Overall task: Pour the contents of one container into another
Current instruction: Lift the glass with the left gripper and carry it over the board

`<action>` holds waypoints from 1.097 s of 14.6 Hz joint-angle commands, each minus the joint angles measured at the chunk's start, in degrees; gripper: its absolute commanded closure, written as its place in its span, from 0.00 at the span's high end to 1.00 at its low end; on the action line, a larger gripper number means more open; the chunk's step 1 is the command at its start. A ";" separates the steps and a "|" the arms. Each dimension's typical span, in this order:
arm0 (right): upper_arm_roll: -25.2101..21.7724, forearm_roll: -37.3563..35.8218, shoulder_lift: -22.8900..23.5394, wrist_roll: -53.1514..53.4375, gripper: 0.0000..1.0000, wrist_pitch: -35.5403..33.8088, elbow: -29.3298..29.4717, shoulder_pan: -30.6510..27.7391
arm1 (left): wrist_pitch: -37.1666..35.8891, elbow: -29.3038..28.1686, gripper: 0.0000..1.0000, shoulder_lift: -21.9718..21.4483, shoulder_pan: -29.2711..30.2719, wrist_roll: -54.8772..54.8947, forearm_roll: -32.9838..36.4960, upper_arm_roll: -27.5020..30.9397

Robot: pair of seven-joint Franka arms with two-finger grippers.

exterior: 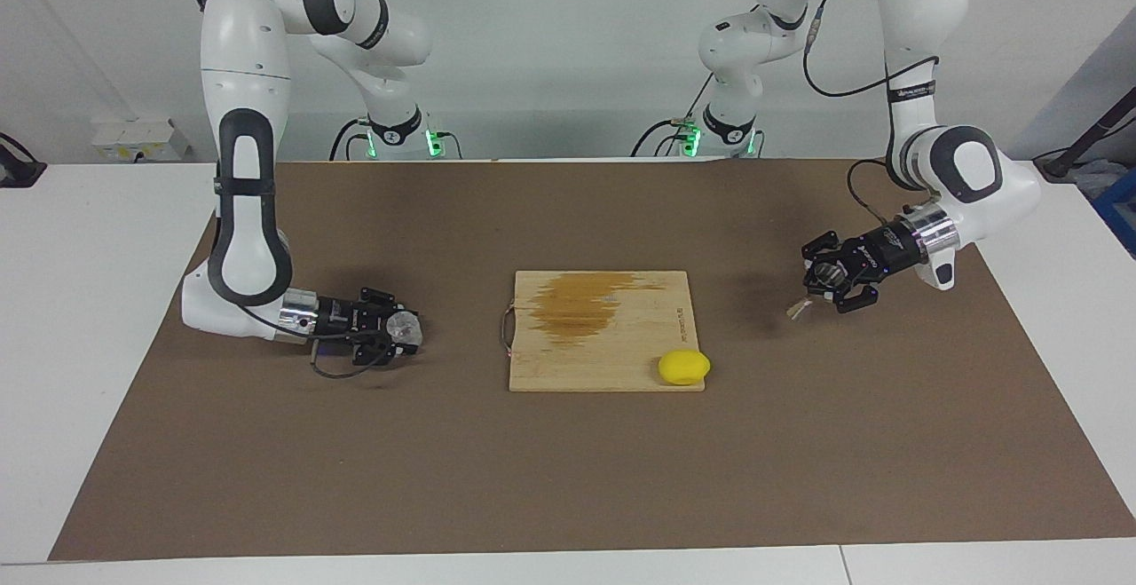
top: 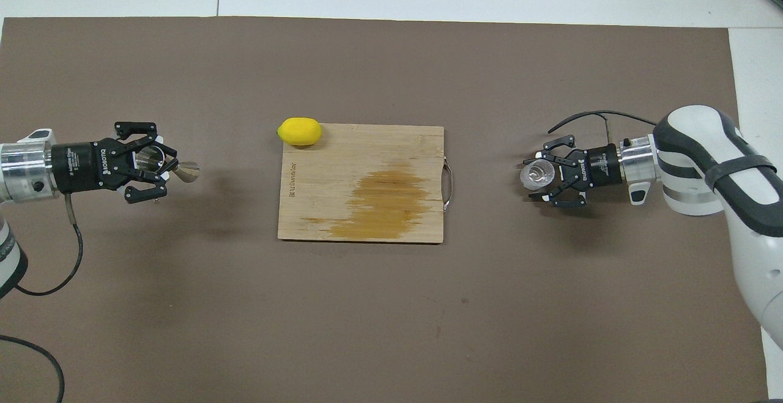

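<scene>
Closest to you in the facing view is the lemon (exterior: 683,367), sitting on the corner of the wooden cutting board (exterior: 603,350) that points away from the robots and toward the left arm's end of the desk (exterior: 568,478). The board lies flat at the middle of the desk, with a dark stain (exterior: 586,301) spread over its half nearer the robots and a small metal handle (exterior: 507,328) on the edge facing the right arm's end.

Your right pincer (exterior: 404,329) is low over the brown mat near the right arm's end of the desk, lying almost level and aimed toward the board. Its fingers are part open around the clear glass cup (exterior: 406,328), and the cup is resting on the mat, tipped onto its side with its mouth facing the board; you can see this best in the overhead view, where the cup (top: 538,175) shows between the fingers.

Your left pincer (exterior: 830,283) hangs over the mat near the left arm's end, also turned toward the board and angled slightly down. It grips the metal jigger (exterior: 825,276) at one cone, with the other cone (top: 186,171) sticking out past the fingertips toward the board. The jigger is off the desk and lies nearly sideways.

Both pincers are well apart from each other, with the board between them.
</scene>
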 commanded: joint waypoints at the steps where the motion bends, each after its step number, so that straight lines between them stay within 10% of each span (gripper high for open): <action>1: 0.09 1.89 -1.47 -2.49 0.71 0.96 -2.01 -0.59 | 1.99 -0.81 0.00 -4.10 -5.25 -7.23 0.15 0.80; 16: 0.18 1.80 -1.47 -3.02 0.58 1.31 -1.92 -0.77 | 38.10 0.24 0.00 -3.76 -36.98 -14.63 -20.05 0.71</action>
